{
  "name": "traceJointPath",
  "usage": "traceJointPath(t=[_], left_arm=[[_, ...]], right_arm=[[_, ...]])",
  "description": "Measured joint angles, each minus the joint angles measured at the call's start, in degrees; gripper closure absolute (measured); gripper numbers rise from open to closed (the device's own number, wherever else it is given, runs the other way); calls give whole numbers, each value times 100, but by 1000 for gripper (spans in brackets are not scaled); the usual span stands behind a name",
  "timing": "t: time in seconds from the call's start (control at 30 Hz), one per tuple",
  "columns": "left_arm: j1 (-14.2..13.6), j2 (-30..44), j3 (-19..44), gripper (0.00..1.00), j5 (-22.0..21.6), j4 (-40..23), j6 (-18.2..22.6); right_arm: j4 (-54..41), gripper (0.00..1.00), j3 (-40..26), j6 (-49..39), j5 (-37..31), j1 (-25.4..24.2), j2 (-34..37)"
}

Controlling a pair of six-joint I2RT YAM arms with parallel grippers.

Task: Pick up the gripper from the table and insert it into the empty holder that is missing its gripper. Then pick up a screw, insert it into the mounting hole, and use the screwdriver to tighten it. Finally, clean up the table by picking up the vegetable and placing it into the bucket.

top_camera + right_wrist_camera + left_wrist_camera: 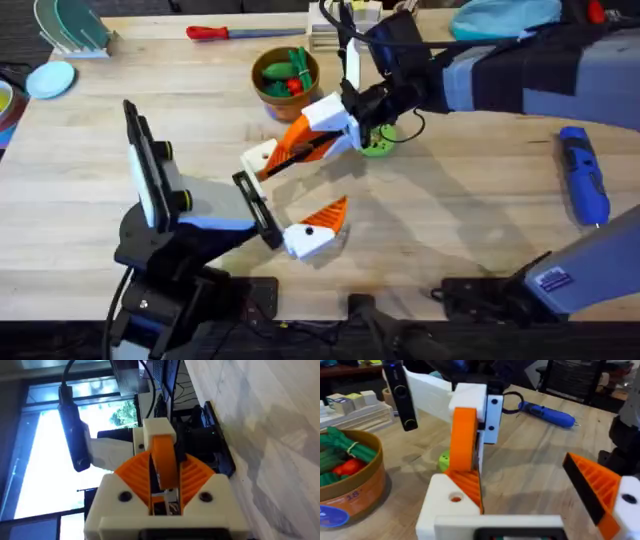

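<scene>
At centre frame overhead, my right gripper [300,150] is clamped on the small orange wedge-shaped plastic gripper [463,440], pressing it against the white plastic holder block [259,158] of my left gripper [290,195], whose fingers are spread apart. Right of frame, the blue pen-shaped screwdriver [584,175] lies on the light wooden table [470,200].

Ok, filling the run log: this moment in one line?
right gripper shut on the gripper | at the holder | left gripper open | the screwdriver on the table
</scene>
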State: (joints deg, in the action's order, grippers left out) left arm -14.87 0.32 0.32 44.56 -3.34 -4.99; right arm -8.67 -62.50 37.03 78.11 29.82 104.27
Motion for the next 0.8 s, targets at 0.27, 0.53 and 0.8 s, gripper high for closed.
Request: traceJointPath(t=[0.27,0.53,0.8], left_arm=[[0,0,0,9,96,-8,0],[0,0,0,9,96,-8,2],[0,0,0,8,93,-10,1]], right_arm=[[8,455,0,-59,141,-72,0],[9,251,0,-105,170,-81,0],[-43,229,0,-259,170,-98,0]])
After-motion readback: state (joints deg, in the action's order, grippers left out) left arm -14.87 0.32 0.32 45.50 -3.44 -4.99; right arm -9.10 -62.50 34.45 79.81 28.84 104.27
